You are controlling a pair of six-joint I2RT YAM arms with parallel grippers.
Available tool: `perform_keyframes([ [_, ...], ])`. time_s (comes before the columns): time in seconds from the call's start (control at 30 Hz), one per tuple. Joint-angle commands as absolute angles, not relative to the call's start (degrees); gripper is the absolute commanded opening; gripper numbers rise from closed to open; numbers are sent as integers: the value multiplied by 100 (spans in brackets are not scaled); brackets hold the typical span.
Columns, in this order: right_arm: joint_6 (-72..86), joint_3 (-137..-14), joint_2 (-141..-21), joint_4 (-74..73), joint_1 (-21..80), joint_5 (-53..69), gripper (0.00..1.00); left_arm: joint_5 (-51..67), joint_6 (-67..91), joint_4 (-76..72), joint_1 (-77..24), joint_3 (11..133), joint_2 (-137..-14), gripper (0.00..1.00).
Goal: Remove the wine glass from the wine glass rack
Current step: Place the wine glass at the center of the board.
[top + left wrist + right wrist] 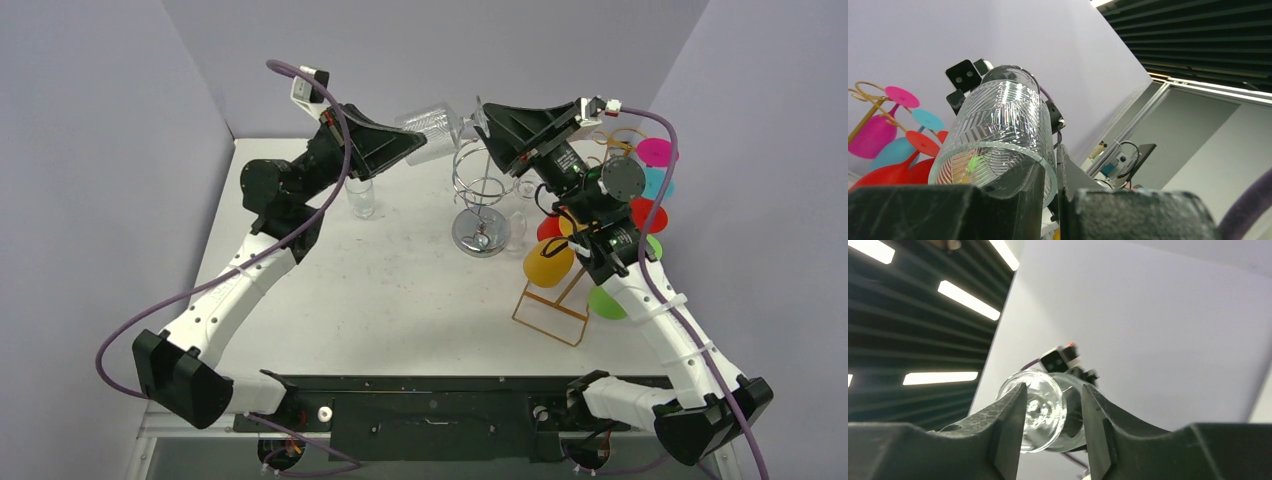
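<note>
Left wrist view: left gripper [1050,170] clamps wine glass [998,120] at its rim, right gripper [1053,405] jaws apart around its foot; likely slick and brittle, wants a light grip.

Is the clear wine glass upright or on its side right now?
On its side: the wine glass lies roughly level, rim at the left hand, foot toward the right hand, above the chrome rack.
</note>
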State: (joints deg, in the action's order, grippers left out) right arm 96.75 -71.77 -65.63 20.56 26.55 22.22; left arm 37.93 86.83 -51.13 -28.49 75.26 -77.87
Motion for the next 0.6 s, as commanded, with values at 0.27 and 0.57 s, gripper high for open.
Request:
perform_keyframes([
  [0.27,6725,-8351,-6105,-1171,2637,1186,74,2703,5894,-947,-2909,8295,-6812,0],
  [0.57,5804,-8713,-5935,-2149,2637,854,78,241,3692,3171,-2900,9641,-7128,0],
])
